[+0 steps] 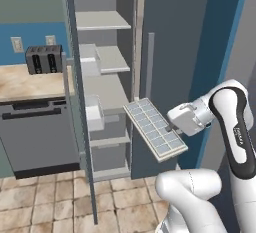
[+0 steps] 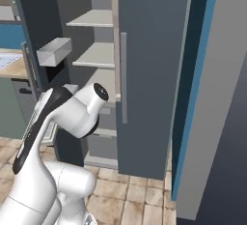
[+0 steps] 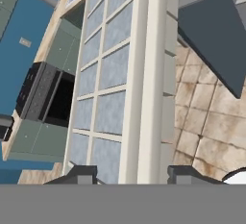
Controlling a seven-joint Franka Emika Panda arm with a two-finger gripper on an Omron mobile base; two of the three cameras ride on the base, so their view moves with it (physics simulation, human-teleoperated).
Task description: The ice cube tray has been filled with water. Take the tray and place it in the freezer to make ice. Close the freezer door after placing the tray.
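The fingers (image 3: pixel 129 172) are clenched on the near long edge of the ice cube tray (image 1: pixel 155 128), held in the air just outside the open freezer (image 1: pixel 107 92), tilted. The water (image 3: pixel 103 107) glints in its cells. Judgement: level the tray first, then slide it slowly onto a white shelf (image 1: pixel 102 20), staying off the freezer door (image 1: pixel 80 127).

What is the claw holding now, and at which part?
The claw holds the tray by one long edge, a finger tip on each side of its rim.
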